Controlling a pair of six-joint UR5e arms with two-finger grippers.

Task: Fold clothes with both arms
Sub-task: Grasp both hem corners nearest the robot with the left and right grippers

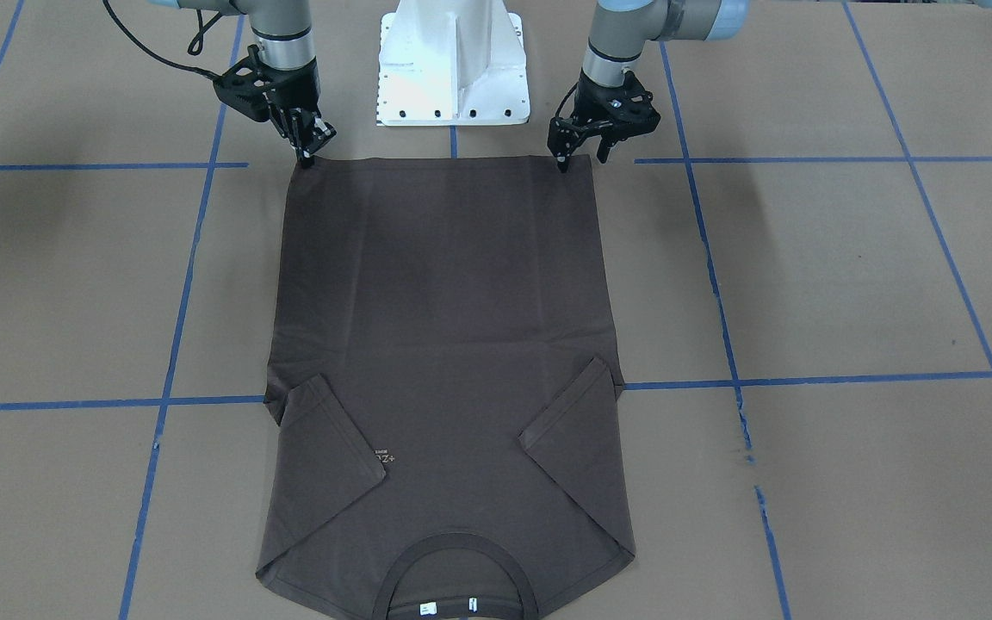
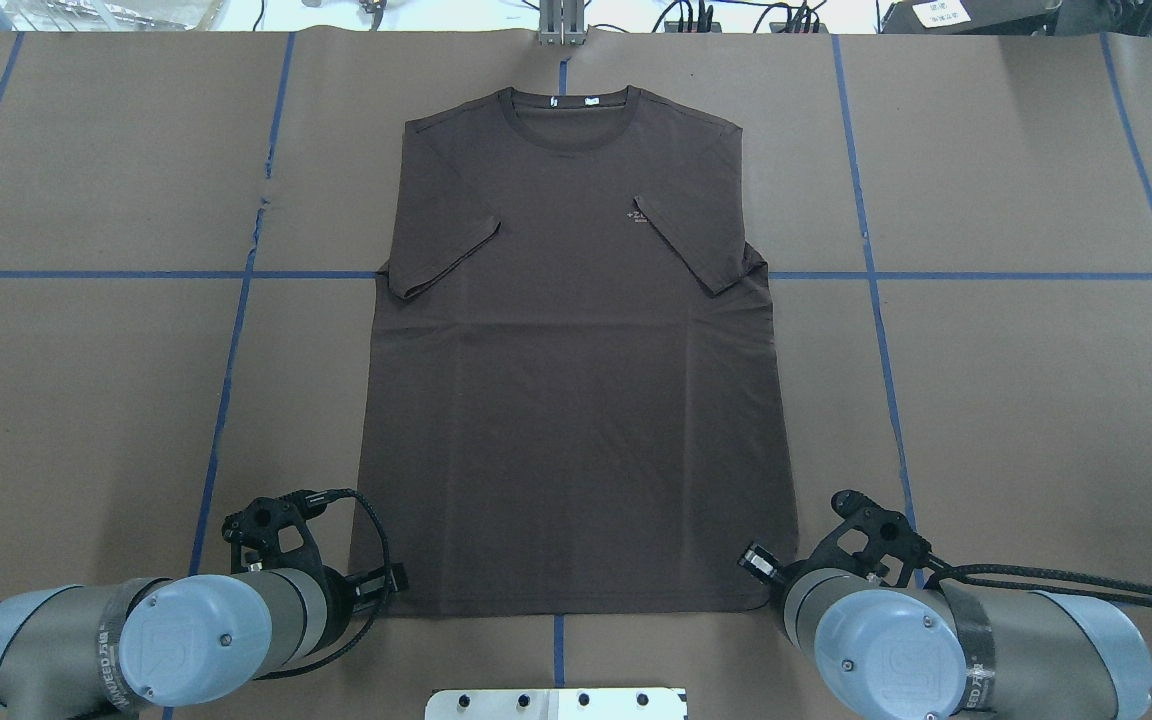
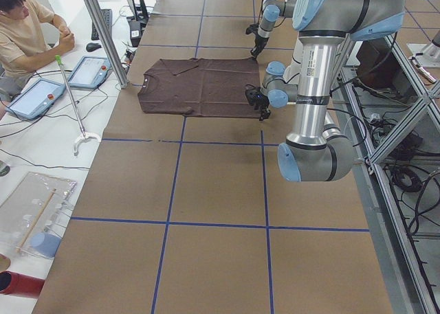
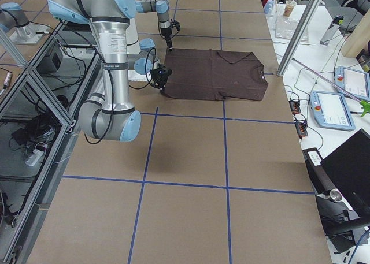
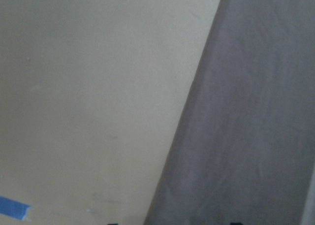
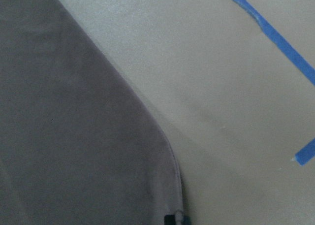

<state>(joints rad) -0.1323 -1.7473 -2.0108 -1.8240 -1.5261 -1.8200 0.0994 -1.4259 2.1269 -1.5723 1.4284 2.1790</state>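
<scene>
The dark grey-brown T-shirt (image 1: 444,327) lies flat and face up in the middle of the brown desk (image 1: 849,275). Its hem is nearest the white base pedestal (image 1: 453,69) and its ribbed collar (image 1: 457,560) is at the far end from the robot. Both short sleeves are folded inward over the chest, and one of them partly covers the small pale logo (image 1: 384,456). White neck labels (image 1: 427,608) show inside the collar. The cloth is smooth apart from a few shallow creases across the middle. The right gripper (image 1: 306,158) points down at one hem corner with its fingers pressed together and its tip touching or just at that corner. I cannot tell whether any cloth is caught between the fingers, but the corner is raised slightly off the desk. The left gripper (image 1: 583,160) stands at the other hem corner with its fingers spread. One fingertip sits on the edge of the hem and the other is outside it, over bare desk. The left wrist view shows the shirt's side edge running diagonally across the paper. Blue tape lines (image 1: 806,379) divide the desk into squares. In the left side view a person (image 3: 27,32) sits beyond the collar end with hands near two tablets (image 3: 89,70).
</scene>
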